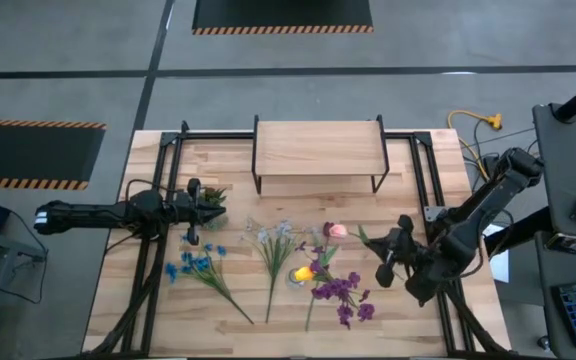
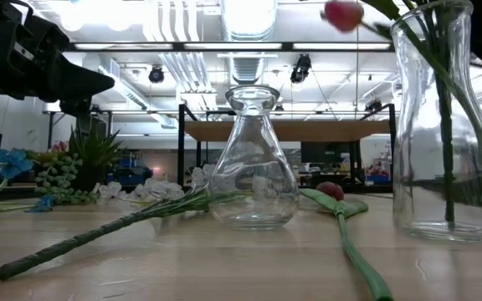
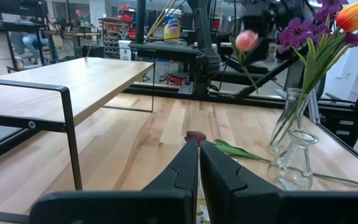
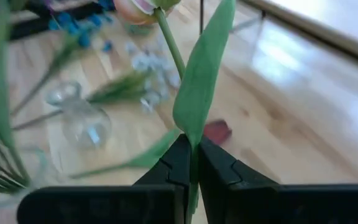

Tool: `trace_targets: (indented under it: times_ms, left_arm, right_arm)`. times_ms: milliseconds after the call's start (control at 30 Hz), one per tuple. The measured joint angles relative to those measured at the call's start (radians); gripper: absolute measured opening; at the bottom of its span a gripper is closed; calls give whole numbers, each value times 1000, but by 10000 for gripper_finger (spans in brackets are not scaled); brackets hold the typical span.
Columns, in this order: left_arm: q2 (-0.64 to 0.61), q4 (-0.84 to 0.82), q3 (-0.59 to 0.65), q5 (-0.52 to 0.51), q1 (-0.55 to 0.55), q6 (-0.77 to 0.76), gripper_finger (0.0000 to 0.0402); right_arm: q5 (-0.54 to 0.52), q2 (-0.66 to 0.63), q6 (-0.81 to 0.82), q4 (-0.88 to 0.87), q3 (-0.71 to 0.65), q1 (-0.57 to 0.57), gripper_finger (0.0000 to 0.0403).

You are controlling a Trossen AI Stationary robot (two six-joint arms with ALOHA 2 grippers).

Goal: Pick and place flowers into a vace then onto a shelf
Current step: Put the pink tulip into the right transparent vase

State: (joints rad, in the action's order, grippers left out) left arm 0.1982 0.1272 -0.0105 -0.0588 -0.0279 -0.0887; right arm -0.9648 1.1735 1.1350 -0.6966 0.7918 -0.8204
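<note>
Right gripper [image 4: 192, 163] is clamped on the stem of a pink tulip [image 1: 338, 231], held above the table [image 1: 408, 320] near the tall vase [image 2: 442, 125]. Left gripper [image 3: 199, 163] is closed and empty, beside the potted plant [image 1: 211, 196]. Other flowers [image 1: 273, 245] lie loose on the table or stand in the tall vase; the shelf [image 1: 318, 148] is bare.

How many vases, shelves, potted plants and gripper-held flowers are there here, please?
Glass vases: 2, a short vase and a tall vase
Shelf: 1
Potted plant: 1
Flower held in the right gripper: 1, a pink tulip
Total: 5
</note>
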Motion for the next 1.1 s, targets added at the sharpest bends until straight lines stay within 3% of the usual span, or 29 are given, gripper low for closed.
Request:
trace_targets:
  times_ms: [233, 400, 633, 1100]
  left_arm:
    - [0, 0, 0, 0, 0, 0, 0]
    - [0, 0, 0, 0, 0, 0, 0]
    - [0, 0, 0, 0, 0, 0, 0]
    - [0, 0, 0, 0, 0, 0, 0]
  right_arm:
    - [4, -108, -274, 172, -1, 0, 13]
    - [114, -155, -539, 251, -1, -2, 13]
    - [128, -178, -654, 282, -1, -2, 13]
    - [218, -239, -1044, 468, -3, -2, 13]
